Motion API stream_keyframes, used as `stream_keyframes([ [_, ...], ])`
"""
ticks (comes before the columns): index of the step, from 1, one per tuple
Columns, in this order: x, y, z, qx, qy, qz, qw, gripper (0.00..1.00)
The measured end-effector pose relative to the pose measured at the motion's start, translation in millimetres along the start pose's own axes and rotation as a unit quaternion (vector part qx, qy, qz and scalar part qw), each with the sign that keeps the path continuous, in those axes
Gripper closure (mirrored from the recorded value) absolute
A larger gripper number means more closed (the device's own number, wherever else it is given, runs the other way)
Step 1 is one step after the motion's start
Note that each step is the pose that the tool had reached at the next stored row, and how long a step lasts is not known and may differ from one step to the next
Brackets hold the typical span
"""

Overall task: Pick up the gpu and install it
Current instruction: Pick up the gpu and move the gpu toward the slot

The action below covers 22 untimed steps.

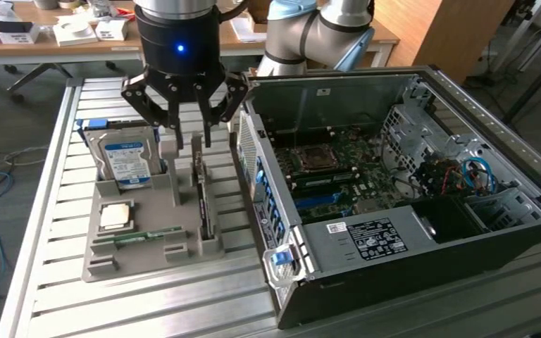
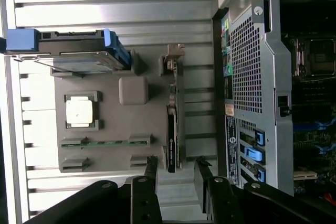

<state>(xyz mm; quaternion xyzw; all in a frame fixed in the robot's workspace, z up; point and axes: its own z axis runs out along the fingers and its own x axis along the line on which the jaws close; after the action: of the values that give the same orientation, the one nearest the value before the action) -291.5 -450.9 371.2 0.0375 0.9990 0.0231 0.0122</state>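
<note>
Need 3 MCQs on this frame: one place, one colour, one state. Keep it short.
1. Where is the gpu?
A) seated in the computer case
B) on edge in the grey tray
C) held in the fingers

2. Memory stick colour?
A) green
B) red
C) yellow

3. The gripper is:
A) shut on the gpu
B) shut on the hard drive
C) open above the gpu

Key: B, the card stands in the tray's slot; A, its board is green; C, the fingers are spread, gripping nothing.
</note>
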Motion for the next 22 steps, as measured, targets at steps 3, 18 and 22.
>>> stream_keyframes([
  [3,0.1,-0.3,5.4,-0.0009,0.0001,0.0,1.0,0.58],
  [18,-1.0,-1.0,21.8,-0.0044,0.0003,0.0,1.0,0.58],
  [22,-1.9,-0.9,22.0,-0.0053,0.0004,0.0,1.0,0.58],
])
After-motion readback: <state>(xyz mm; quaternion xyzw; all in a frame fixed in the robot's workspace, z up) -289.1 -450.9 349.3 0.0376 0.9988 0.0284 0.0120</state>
